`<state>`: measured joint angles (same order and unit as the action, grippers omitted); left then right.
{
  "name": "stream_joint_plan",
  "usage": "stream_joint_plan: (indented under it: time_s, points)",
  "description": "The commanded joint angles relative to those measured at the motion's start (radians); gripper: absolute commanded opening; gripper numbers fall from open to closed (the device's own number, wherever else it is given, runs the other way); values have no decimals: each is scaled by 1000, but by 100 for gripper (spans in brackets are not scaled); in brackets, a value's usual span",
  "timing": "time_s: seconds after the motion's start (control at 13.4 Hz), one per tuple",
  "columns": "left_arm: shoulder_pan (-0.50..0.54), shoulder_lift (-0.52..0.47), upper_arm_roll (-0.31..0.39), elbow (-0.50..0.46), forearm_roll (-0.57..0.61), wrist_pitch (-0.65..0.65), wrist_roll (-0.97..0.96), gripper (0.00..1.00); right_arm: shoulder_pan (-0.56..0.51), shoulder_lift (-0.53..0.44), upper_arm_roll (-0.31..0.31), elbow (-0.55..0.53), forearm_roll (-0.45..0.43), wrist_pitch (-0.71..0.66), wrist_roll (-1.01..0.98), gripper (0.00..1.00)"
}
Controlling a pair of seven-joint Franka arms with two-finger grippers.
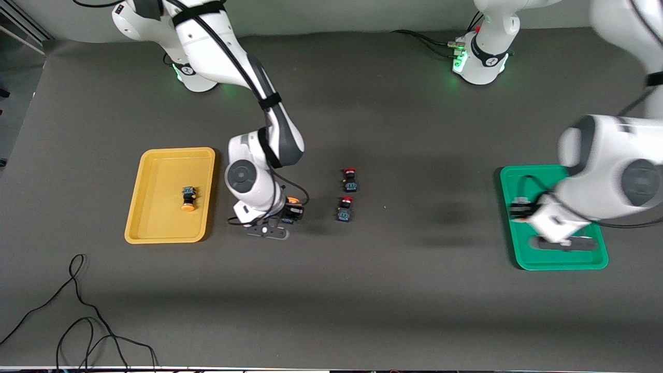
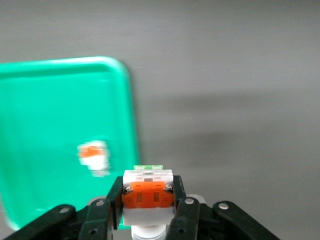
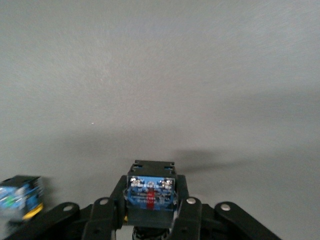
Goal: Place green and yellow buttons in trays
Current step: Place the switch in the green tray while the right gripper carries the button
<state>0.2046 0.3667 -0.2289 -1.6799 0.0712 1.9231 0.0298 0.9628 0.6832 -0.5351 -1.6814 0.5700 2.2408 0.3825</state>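
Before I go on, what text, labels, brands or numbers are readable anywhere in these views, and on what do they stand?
No text reads legibly in any view.
Round logo badge on the right arm's base: too small to read.
Round logo badge on the left arm's base: too small to read.
Blue terminal block of the black switch in the right gripper: markings blurred.
Whitish switch in the left gripper: no lettering visible.

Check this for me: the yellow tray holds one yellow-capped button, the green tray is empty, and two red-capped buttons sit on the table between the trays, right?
One detail is wrong: the green tray is not empty. The left wrist view shows a whitish button with an orange-red block lying in it. The yellow tray does hold one yellow-capped button, and two red-capped buttons sit on the table between the trays.
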Motion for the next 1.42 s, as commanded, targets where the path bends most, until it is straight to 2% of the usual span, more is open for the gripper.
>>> stream_joint_plan:
  time_s: [0.0, 0.15, 0.3, 0.37, 0.6, 0.82, 0.89, 0.97, 1.04, 1.34]
  points:
    - [157, 20, -13, 9, 8, 0, 241, 22, 2, -184, -97, -18, -53, -209, -42, 0]
    - [234, 72, -12, 8, 48, 28, 286, 21, -1, -282, -147, -20, -148, -338, -86, 0]
    - [243, 136, -3, 3, 102, 77, 268, 22, -2, -359, -207, -21, -240, -435, -152, 0]
    - [239, 170, 26, -1, 114, 132, 266, 22, -6, -390, -236, -26, -260, -476, -212, 0]
    - [240, 256, 39, -3, 125, 226, 266, 23, -3, -439, -357, -58, -262, -556, -373, 0]
    - [242, 297, 49, -3, 125, 280, 263, 25, -9, -439, -468, -131, -265, -541, -581, 0]
    - [240, 299, 51, -4, 125, 278, 263, 37, -18, -435, -491, -158, -265, -517, -649, 0]
    - [240, 299, 51, -4, 125, 271, 262, 63, -21, -435, -511, -202, -265, -476, -706, 0]
    - [240, 299, 51, -4, 124, 268, 253, 98, -25, -433, -528, -252, -263, -413, -768, 0]
    - [242, 267, 49, 3, 121, 254, 248, 100, -76, -369, -525, -472, -201, -63, -979, 0]
